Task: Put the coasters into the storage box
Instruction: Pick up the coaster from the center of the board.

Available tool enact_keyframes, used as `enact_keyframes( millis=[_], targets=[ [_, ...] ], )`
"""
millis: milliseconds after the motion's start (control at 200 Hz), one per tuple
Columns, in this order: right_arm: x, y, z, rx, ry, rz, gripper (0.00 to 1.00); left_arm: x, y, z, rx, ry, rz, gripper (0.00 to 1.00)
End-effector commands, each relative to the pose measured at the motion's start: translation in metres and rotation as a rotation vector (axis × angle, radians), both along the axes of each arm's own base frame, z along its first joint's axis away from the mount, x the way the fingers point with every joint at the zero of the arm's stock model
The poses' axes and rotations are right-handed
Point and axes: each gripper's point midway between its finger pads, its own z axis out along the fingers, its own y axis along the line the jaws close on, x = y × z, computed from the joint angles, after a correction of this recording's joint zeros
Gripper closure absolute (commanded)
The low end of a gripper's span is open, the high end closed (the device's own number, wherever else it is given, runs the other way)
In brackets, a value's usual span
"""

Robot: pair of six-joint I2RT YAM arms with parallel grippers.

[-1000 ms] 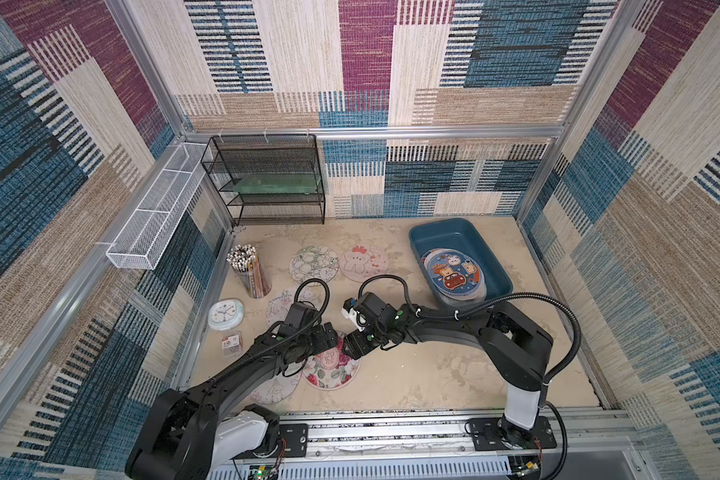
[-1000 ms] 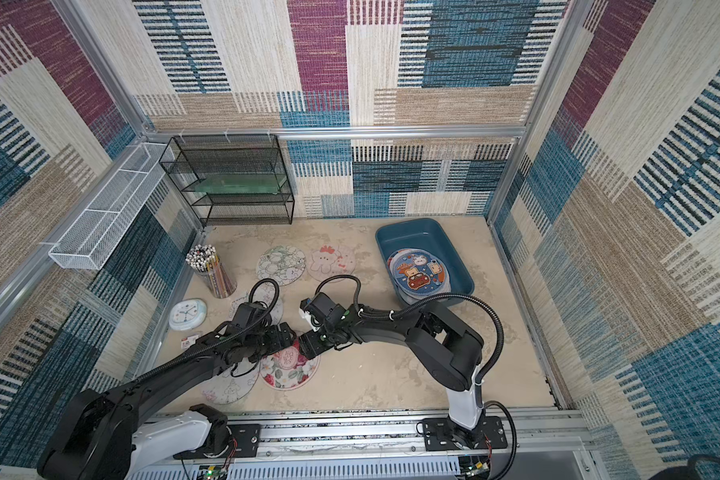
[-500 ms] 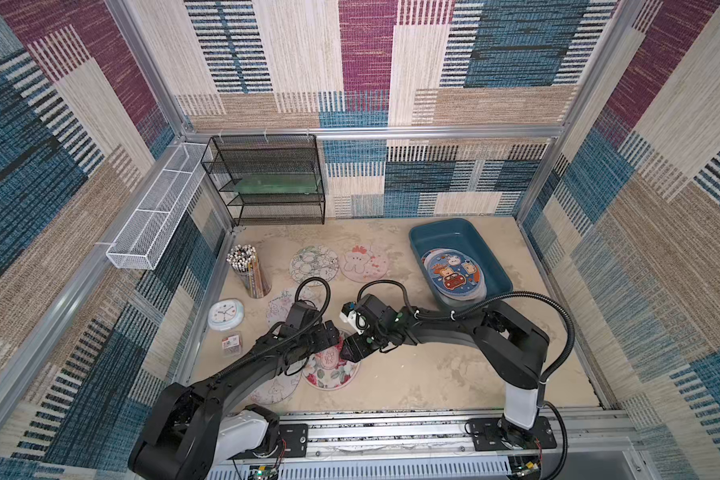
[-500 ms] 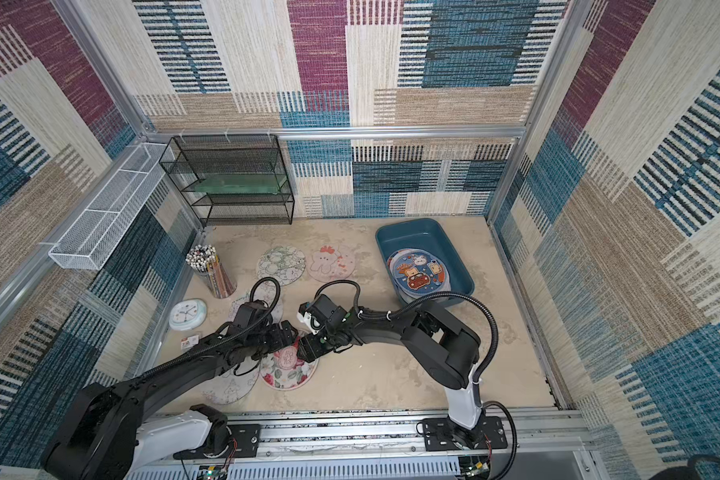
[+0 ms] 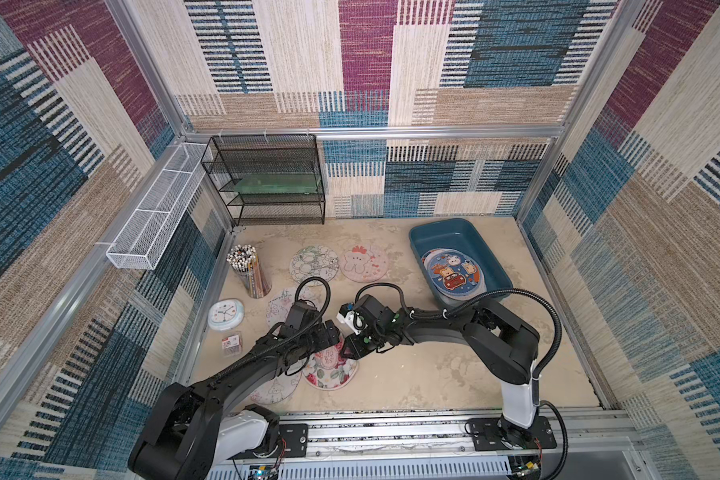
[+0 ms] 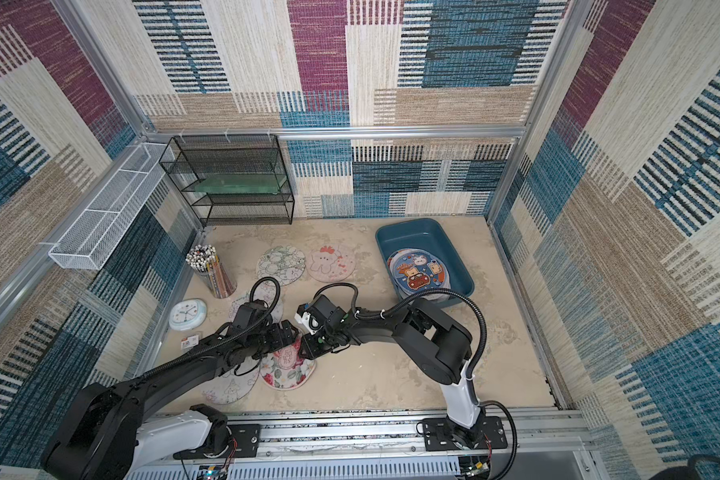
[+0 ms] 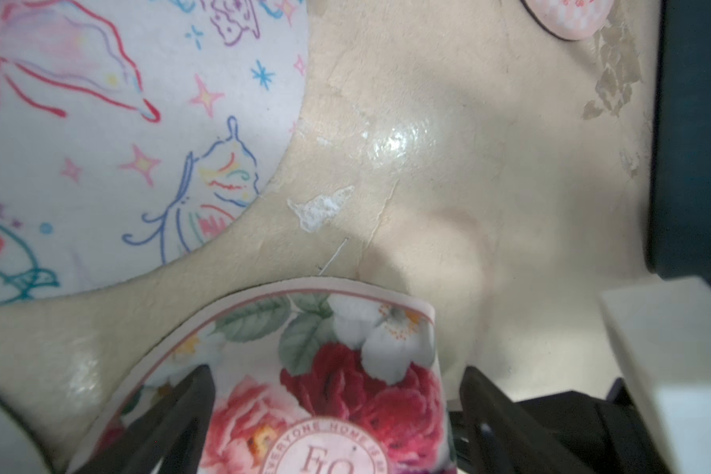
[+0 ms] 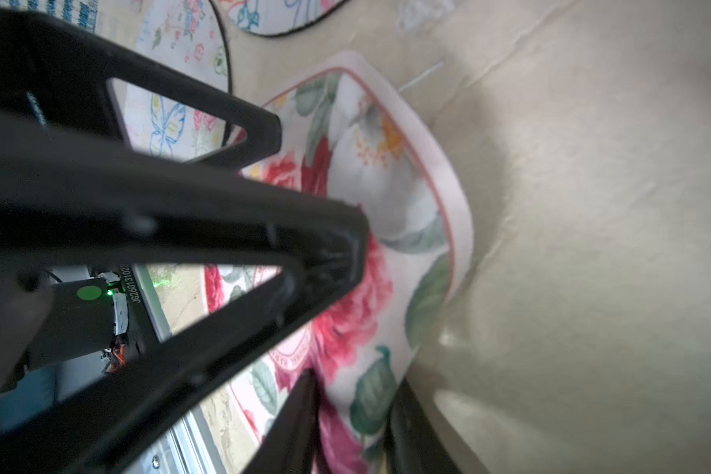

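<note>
Low, right arm [image 5: 433, 328] stretched inward, fingers [image 8: 300, 410] pinching floral coaster [image 8: 386, 184]

1. Both top views peer steeply down from high up, far off, sharing the whole table [image 5: 433, 374].
2. Left wrist view: very close, facing down onto the floral coaster [image 7: 345, 369].
3. Right wrist view: equally close, sharing that coaster [image 8: 386, 184].

Teal storage box [image 5: 454, 237] at far right, blue cartoon coaster [image 5: 454, 276] inside, rose coaster [image 5: 329, 372] near front with one edge curled up, green-lined coaster [image 5: 313, 266] and pink coaster [image 5: 364, 262] flat side by side.
</note>
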Motion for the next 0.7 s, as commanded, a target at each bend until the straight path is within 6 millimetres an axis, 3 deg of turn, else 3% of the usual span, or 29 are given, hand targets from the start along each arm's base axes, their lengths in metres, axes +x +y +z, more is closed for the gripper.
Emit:
enact_keyframes(
  millis=[0,180,386,691],
  targets=[
    [-0.001,-0.004,-0.007,-0.020,0.026,-0.015,0.79,-0.010,0.002,-0.008,-0.002,0.059,0.013,0.07],
    [0.000,-0.004,-0.003,-0.004,0.031,-0.012,0.91,-0.007,-0.001,-0.003,-0.008,0.038,-0.007,0.07],
    [0.012,-0.012,0.009,-0.007,-0.007,-0.036,0.95,0.007,-0.009,0.020,-0.022,-0.023,-0.044,0.07],
    [0.066,-0.056,0.031,-0.125,-0.135,-0.177,0.97,0.038,-0.027,0.058,-0.033,-0.136,-0.114,0.07]
  ],
)
